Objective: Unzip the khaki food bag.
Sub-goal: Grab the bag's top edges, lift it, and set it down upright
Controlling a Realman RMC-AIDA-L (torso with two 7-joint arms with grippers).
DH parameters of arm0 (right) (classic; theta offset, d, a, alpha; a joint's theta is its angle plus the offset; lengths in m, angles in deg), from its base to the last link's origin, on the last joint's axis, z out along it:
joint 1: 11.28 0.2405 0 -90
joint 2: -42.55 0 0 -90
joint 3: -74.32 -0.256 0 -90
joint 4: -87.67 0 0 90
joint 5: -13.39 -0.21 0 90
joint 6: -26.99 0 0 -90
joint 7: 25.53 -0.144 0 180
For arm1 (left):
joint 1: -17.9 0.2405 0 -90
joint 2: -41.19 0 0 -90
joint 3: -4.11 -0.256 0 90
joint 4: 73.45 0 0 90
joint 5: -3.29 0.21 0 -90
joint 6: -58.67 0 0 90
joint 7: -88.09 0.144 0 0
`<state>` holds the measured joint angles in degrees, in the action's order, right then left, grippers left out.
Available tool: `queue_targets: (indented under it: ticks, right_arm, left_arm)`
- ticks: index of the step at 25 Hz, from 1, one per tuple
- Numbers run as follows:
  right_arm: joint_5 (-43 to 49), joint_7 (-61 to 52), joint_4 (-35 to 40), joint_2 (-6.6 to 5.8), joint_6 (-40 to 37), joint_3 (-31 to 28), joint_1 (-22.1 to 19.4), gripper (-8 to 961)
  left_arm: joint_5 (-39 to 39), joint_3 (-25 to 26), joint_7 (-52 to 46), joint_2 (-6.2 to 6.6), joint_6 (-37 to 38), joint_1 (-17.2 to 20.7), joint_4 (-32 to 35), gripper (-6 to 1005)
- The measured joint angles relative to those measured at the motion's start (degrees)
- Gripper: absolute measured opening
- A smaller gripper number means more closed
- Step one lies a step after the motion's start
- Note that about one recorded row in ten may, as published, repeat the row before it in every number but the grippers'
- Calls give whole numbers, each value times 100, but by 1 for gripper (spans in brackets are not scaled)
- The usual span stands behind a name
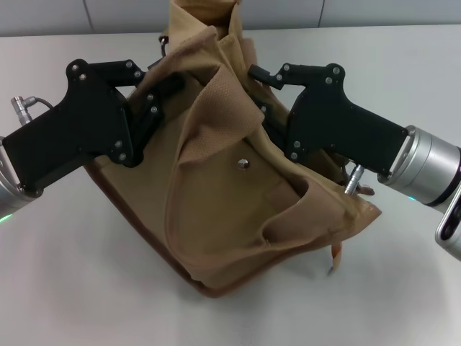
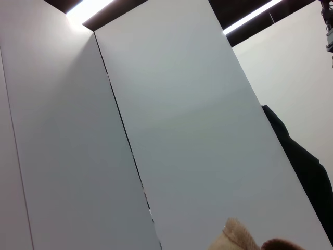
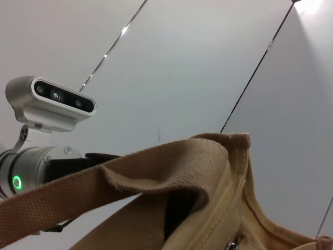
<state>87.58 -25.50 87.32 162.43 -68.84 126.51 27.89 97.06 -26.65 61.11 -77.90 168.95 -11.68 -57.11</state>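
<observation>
The khaki food bag stands tilted in the middle of the white table, with brown bottom trim and a metal snap on its front pocket. A wide webbing handle drapes over its front. My left gripper is at the bag's upper left side, shut on a fold of the fabric. My right gripper presses into the bag's upper right side, its fingers partly open. The right wrist view shows the handle close up and a small metal piece at the seam. The zipper line is hidden.
The white table lies all around the bag, with a pale wall behind it. The left wrist view shows wall panels and a bit of the bag. The left arm's wrist camera shows in the right wrist view.
</observation>
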Motion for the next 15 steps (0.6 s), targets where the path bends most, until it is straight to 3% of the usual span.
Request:
queue_targets:
  ticks: [6,11,15]
  right_arm:
    - [5,9,-2,0,-28,10,14,162]
    - [-19,16,-57,0,-179,-32,-87,86]
    - [-21,131,-93,0,-245,-69,-143,197]
  left_arm:
    - [0,0,0,0,0,-18,0,73]
    - [0,0,0,0,3,-21,0,73]
    - [0,1,0,-1,3,-21,0,73]
